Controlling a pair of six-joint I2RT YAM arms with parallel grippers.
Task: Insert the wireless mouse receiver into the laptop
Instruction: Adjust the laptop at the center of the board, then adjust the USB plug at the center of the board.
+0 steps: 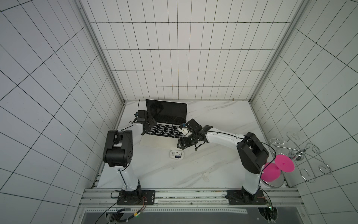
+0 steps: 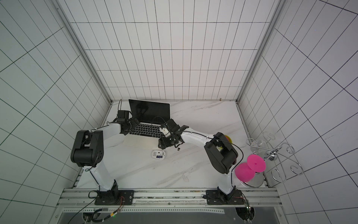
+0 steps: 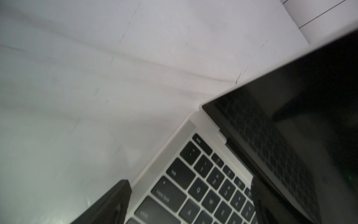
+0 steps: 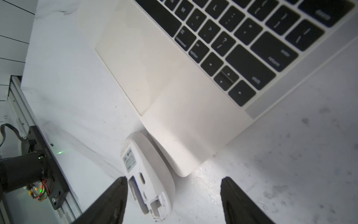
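Right wrist view: right pincer (image 4: 173, 179) released, empty, mouse (image 4: 149, 166) at lower centre. Left pincer (image 3: 188, 181) released over laptop (image 3: 193, 174) keys. Receiver (image 1: 196, 149) lies on desk (image 1: 213, 164), right of mouse, in both top views. Judged step: pickup. Next move: descend, grasp receiver squarely.

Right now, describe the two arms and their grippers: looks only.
Both arms are alike: the left arm and right arm have glossy white links, bulky black joint housings and black base plates, with thin black cables tied along them. The left gripper and right gripper have matte black, tapering fingers. No markings are legible.
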